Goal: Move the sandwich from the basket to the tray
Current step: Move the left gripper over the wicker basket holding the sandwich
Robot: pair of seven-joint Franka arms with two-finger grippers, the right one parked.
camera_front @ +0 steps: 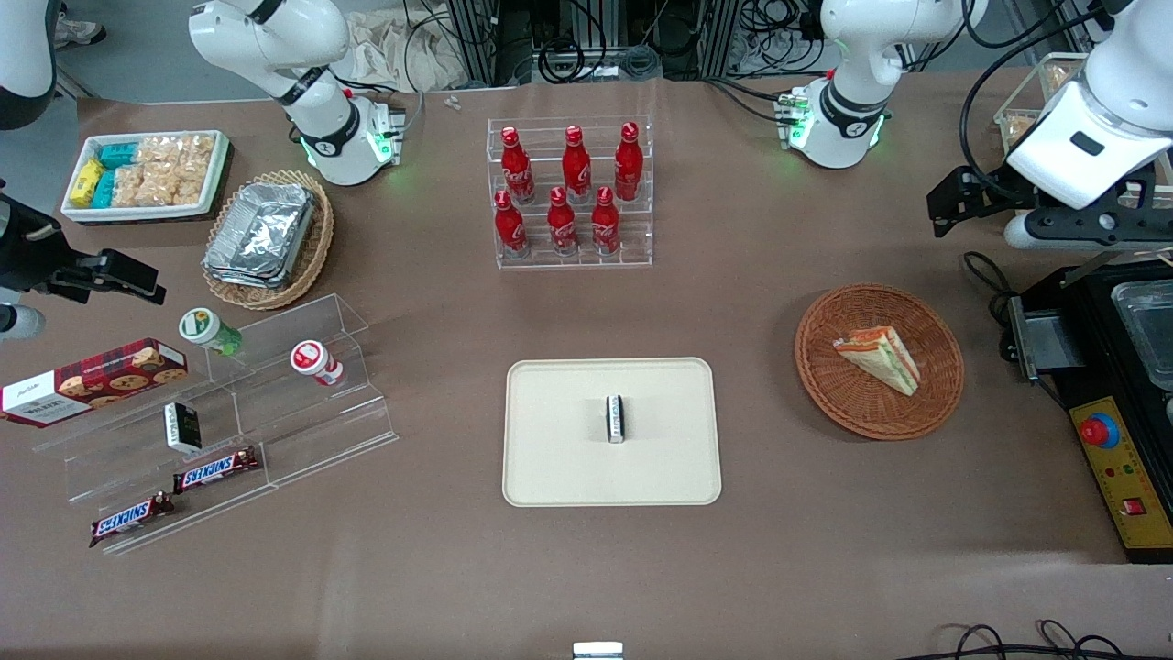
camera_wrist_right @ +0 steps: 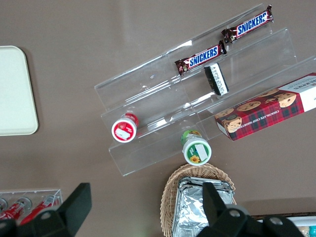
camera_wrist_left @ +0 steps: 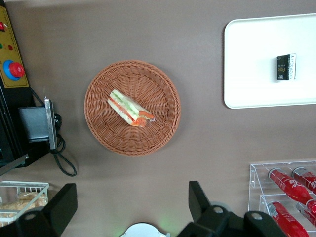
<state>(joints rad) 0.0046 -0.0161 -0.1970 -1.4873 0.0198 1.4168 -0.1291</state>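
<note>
The sandwich (camera_front: 880, 356) (camera_wrist_left: 129, 108), a clear-wrapped bread wedge with orange and green layers, lies in the round reddish-brown wicker basket (camera_front: 825, 385) (camera_wrist_left: 98, 123). The cream tray (camera_front: 559, 458) (camera_wrist_left: 247, 74) sits beside the basket, toward the parked arm's end, and holds a small black packet (camera_front: 616, 418) (camera_wrist_left: 286, 67). My left gripper (camera_wrist_left: 131, 190) hangs high above the table, farther from the front camera than the basket. It is open, its fingers (camera_front: 958, 197) wide apart with nothing between them.
A clear rack of red bottles (camera_front: 570, 197) stands farther back than the tray. A black machine with a red button (camera_front: 1113, 431) borders the basket at the working arm's end. A stepped clear shelf (camera_front: 275, 403), a foil-container basket (camera_front: 266, 238) and a cookie box (camera_front: 92, 378) lie toward the parked arm's end.
</note>
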